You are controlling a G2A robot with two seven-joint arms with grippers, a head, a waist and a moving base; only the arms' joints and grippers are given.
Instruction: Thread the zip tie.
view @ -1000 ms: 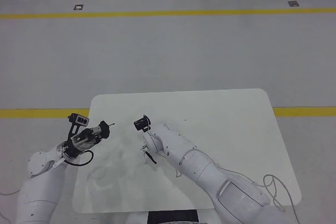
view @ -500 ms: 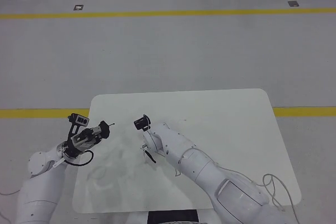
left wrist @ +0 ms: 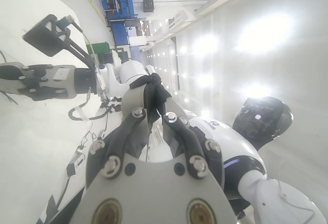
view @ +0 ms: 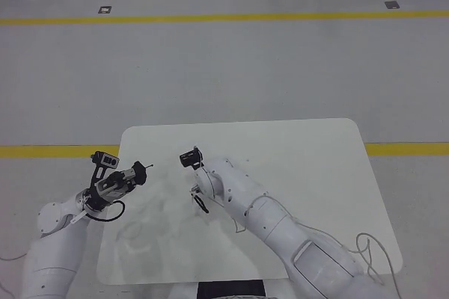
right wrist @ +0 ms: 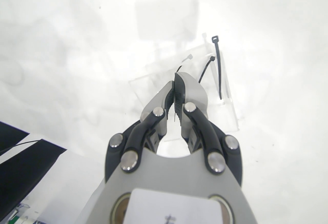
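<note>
White table, two grippers, ties at one tray.
Top view: my left gripper [view: 141,172] hangs at the left edge of the table [view: 322,172]; my right gripper [view: 200,205] is left of centre, pointing down. Left wrist view: left fingers [left wrist: 133,98] are pinched shut on one dark strip [left wrist: 153,86], likely a tie, though I cannot be sure. Right wrist view: right fingers [right wrist: 192,86] are pressed together on one thin black tie [right wrist: 179,68] over the one clear tray [right wrist: 217,117], where two loose ties [right wrist: 218,66] lie just beside. So thin a pinch may let it twist or slip, or drag a neighbour out.
</note>
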